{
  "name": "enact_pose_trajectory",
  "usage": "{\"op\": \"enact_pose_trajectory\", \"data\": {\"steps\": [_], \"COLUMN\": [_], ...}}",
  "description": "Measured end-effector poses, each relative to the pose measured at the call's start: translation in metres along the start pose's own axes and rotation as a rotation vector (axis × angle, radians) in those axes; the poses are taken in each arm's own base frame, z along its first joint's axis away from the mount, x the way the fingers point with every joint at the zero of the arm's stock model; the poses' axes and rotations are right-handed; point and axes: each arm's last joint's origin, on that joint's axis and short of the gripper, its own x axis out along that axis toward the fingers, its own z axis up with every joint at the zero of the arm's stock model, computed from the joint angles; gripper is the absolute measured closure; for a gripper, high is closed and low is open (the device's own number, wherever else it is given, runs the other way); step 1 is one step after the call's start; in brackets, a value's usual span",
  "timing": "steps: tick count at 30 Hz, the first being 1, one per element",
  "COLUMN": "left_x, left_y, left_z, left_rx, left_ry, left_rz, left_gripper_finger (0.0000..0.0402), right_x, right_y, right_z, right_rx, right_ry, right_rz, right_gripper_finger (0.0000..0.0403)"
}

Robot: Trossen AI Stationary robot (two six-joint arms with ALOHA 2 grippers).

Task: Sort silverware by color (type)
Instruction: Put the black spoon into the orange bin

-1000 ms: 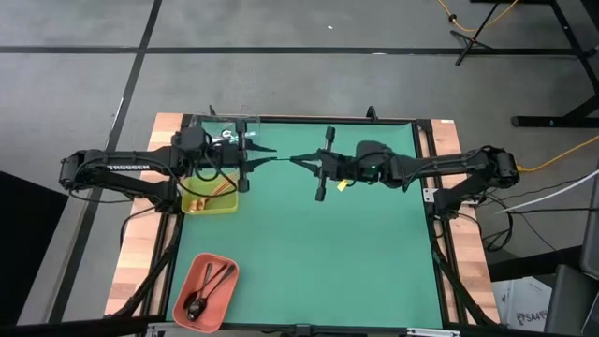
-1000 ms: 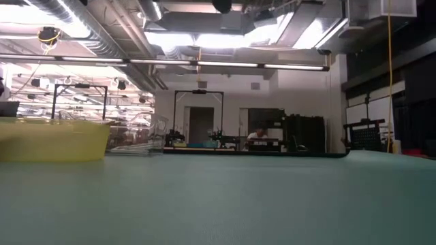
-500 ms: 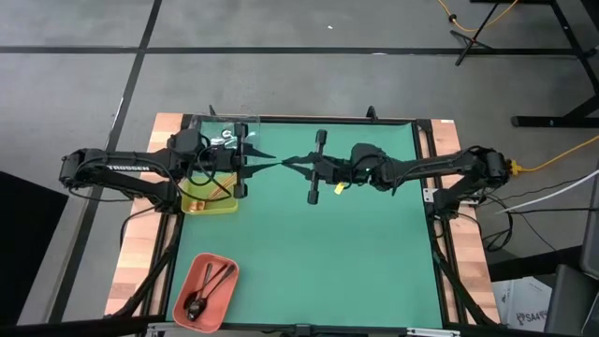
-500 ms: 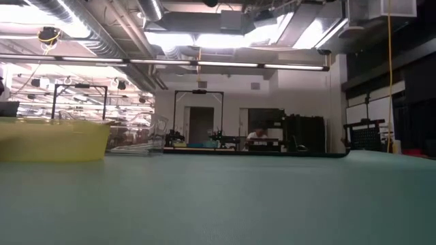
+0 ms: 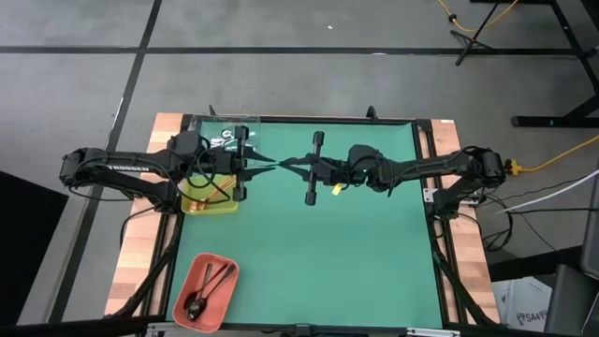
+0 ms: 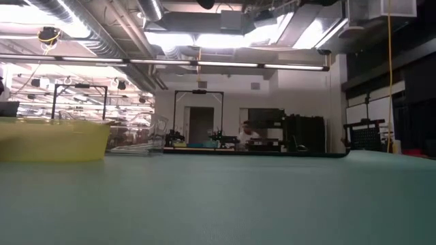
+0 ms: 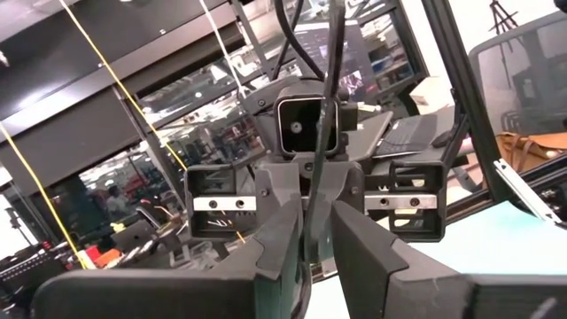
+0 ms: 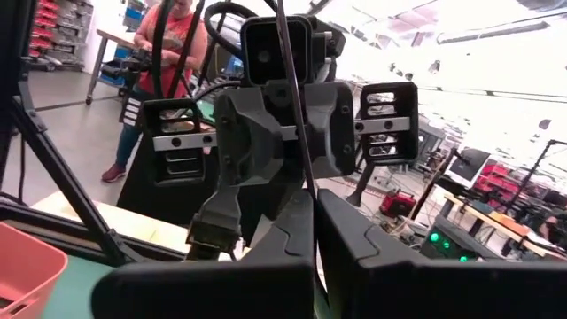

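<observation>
High view: the green table (image 5: 318,253) carries both arms, reaching in from either side and meeting nose to nose above its far middle.
Trays: a yellow-green tray (image 5: 208,198) sits under the left arm with copper spoons (image 5: 198,201) in it, a clear tray (image 5: 222,136) sits behind it, and a salmon tray (image 5: 208,288) at the near left corner holds dark spoons (image 5: 208,285).
Left gripper (image 5: 271,165): fingers pinched nearly together, tips pointing at the other arm; whether they grip anything I cannot tell.
Right gripper (image 5: 292,166): likewise narrowed to a slit, facing the left one just beside it.
Step in hand: looks like a handover between the arms. To do it well, the receiver should close firmly before the giver lets go, with both wrists held level and steady.
Spoon between the jaws: too thin to make out. From each wrist, a dark line runs up between the near fingers (image 7: 283,239), yet it may be cable.
</observation>
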Motion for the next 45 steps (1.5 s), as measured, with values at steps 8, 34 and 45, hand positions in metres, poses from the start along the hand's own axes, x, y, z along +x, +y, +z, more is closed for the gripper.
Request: {"op": "enact_pose_trajectory", "data": {"steps": [8,34,45], "left_x": [0.0,0.0001,0.0001], "left_y": [0.0001,-0.0005,0.0], "left_z": [0.0,0.0001,-0.0002], "left_rx": [0.0,0.008,0.012], "left_ry": [0.0,-0.008,0.001], "left_rz": [0.0,-0.018,0.0], "left_gripper_finger": [0.0337,0.0339,0.0396], "right_x": [0.0,0.0004,0.0005], "right_y": [0.0007,0.0032,0.0028], "right_z": [-0.0002,-0.0062,-0.006], "right_rx": [0.001,0.0,0.0], "right_ry": [-0.003,0.049,0.048], "right_rz": [0.02,0.039,0.037], "right_gripper_finger": [0.0403,0.0403,0.0403]}}
